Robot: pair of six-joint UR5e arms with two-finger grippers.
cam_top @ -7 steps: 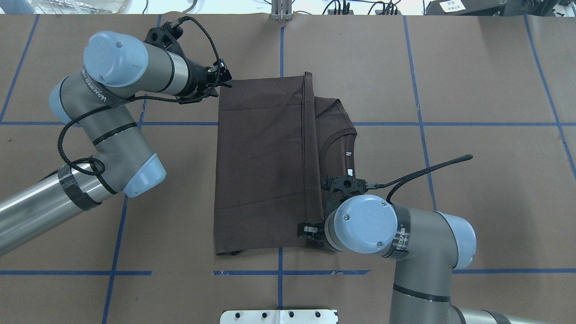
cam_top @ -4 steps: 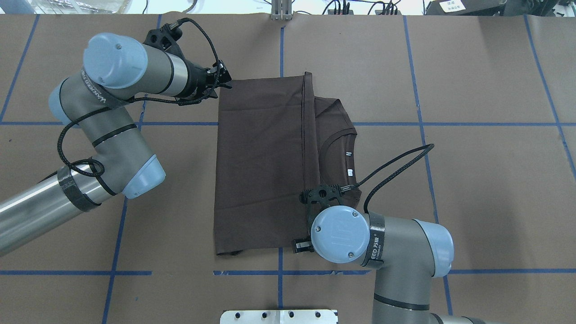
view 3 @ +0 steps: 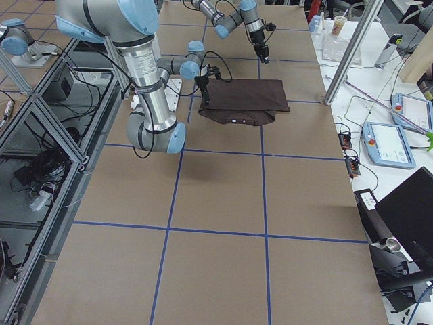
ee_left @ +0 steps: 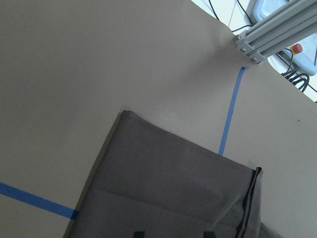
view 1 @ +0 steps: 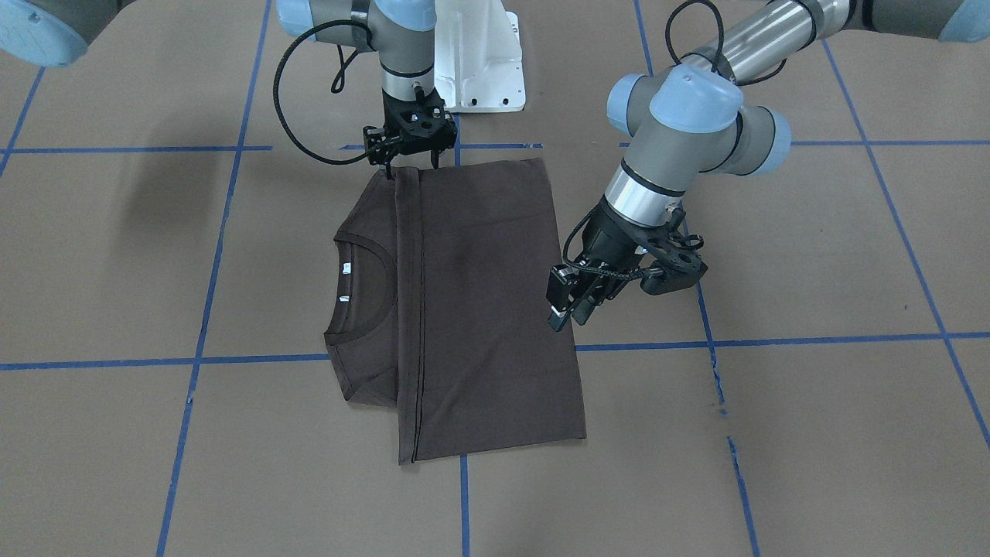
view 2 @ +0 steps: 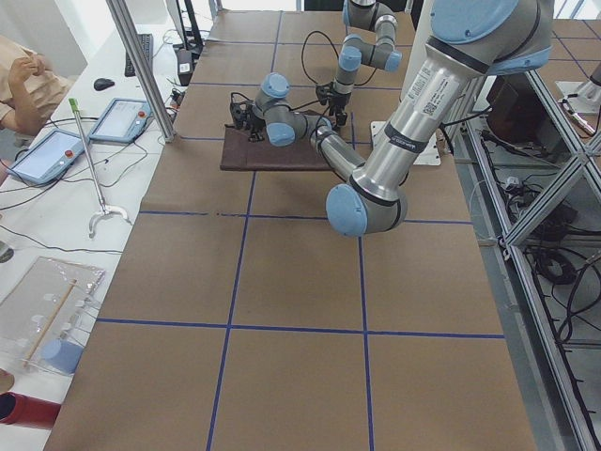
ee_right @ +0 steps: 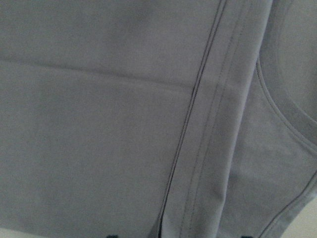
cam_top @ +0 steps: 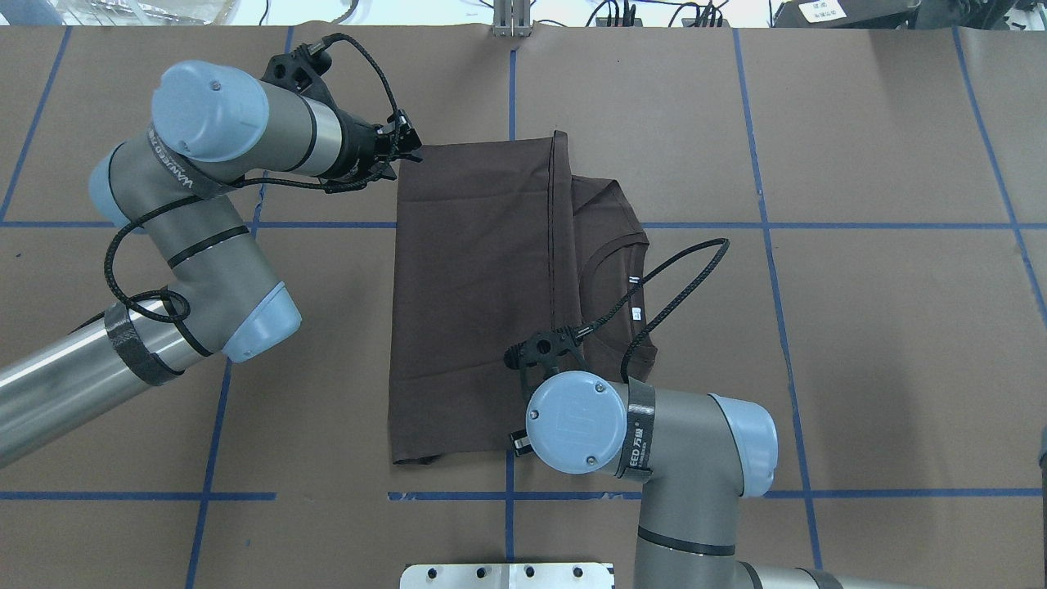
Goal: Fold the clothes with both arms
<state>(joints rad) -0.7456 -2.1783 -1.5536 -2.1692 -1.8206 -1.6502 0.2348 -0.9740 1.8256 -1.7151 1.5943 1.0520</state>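
You've got the dark brown short-sleeved T-shirt (cam_top: 474, 303) lying folded flat on the brown paper-covered worktop (cam_top: 859, 327). Your left black claw (view 1: 568, 313) hangs fingers apart by its folded side edge; the right black claw (view 1: 412, 166), also spread, sits over a hem corner.

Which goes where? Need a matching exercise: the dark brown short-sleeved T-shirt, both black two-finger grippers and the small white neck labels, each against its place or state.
Things:
1. dark brown short-sleeved T-shirt
2. left arm's black two-finger gripper
3. right arm's black two-finger gripper
4. small white neck labels

Places or states:
a. inside the ribbed collar
b. open, at the shirt's robot-side edge, by the stitched hem
c. folded, flat on the brown table
d. open, raised beside the shirt's edge on the robot's left

Pairs: 1-c; 2-d; 3-b; 4-a
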